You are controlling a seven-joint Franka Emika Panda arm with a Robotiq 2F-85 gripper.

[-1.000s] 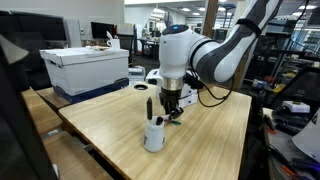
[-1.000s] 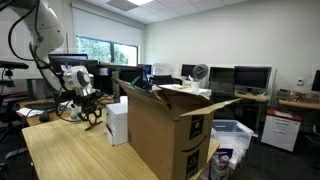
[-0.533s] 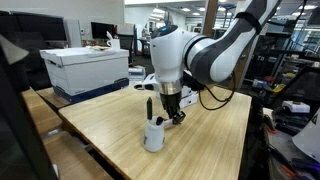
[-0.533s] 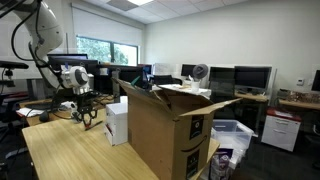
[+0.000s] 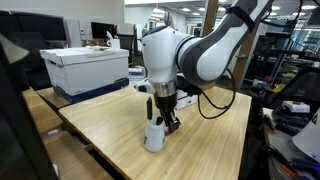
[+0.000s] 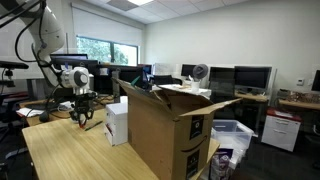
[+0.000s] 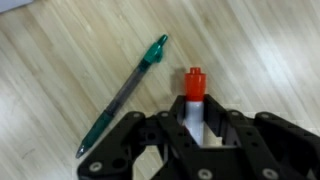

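Observation:
My gripper [image 7: 197,125] is shut on a marker [image 7: 195,88] with a white barrel and a red cap that sticks out past the fingers. To its left in the wrist view, a green pen [image 7: 125,93] lies diagonally on the wooden table [image 7: 60,50], apart from the marker. In an exterior view the gripper [image 5: 166,118] hangs low over the table, right beside a white cup [image 5: 154,137] that holds a dark pen [image 5: 150,107] upright. The marker itself is too small to make out in that exterior view. The gripper [image 6: 82,112] also shows far left.
A white and blue storage box [image 5: 85,68] stands at the table's back corner. A large open cardboard box [image 6: 165,130] and a small white box [image 6: 117,122] stand on the table's other side. Desks with monitors surround it.
The arm has swung and carried the gripper, still shut on the marker, a little closer to the white cup. The jaws have not changed.

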